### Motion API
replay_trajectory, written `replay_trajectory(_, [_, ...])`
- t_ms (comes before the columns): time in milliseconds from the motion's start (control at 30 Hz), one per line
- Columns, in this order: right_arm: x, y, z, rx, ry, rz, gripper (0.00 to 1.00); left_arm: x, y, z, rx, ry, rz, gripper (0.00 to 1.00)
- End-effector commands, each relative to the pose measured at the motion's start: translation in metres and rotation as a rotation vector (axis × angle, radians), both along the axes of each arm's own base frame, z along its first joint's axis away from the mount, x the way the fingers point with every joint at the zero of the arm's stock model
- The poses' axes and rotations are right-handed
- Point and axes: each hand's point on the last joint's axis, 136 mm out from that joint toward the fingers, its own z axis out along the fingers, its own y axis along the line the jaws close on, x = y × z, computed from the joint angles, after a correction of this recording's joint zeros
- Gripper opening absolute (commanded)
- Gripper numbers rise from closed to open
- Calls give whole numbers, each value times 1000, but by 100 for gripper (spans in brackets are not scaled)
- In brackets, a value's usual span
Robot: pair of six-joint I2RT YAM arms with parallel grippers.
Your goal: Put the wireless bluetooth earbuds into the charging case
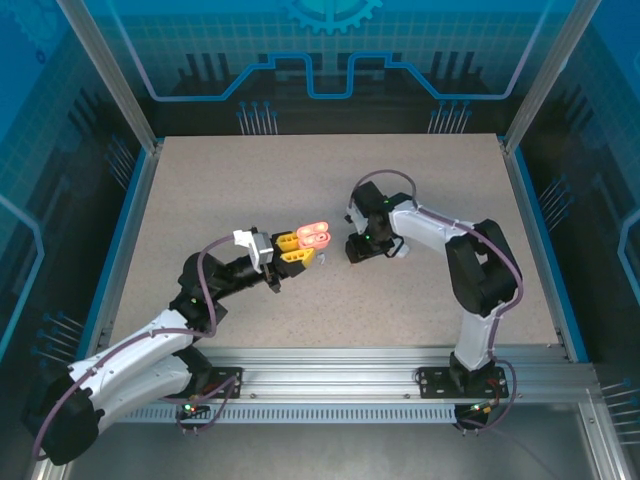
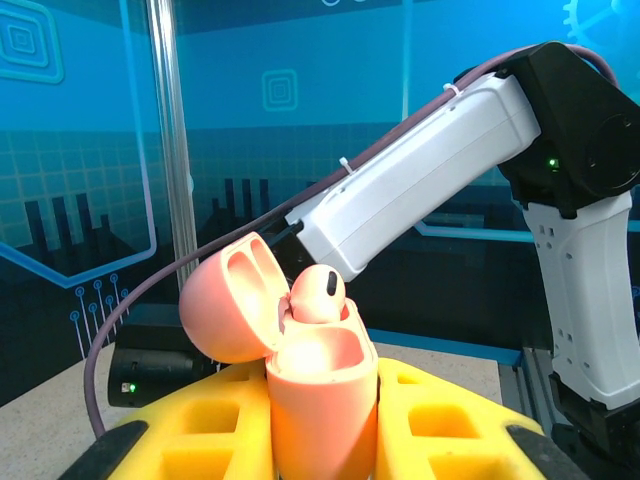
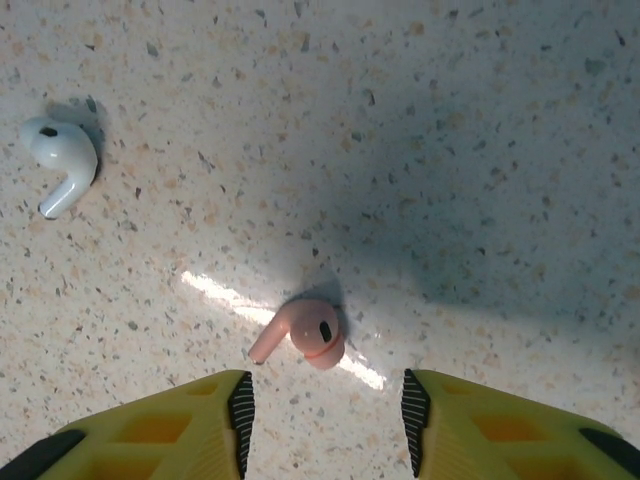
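Left hand (image 1: 300,248) clamped shut, right hand (image 3: 325,410) angled down, jaws apart.

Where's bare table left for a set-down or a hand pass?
Free: the far strip of the table behind both arms; the left side along the blue rail; the near-right corner beyond the right arm. Crowded: the middle, where the left pincer holds the open pink case beside the right pincer, with a pink earbud and a white earbud loose on the table there.
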Motion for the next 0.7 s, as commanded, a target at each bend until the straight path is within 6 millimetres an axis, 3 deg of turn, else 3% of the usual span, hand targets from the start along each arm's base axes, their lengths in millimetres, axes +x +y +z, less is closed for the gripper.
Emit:
replay_trajectory(0, [-1, 9, -4, 0, 26, 34, 44, -2, 3, 7, -6, -46, 21, 0])
replay_trajectory(667, [-7, 14, -26, -7, 99, 60, 38, 2, 2, 3, 8, -37, 30, 0])
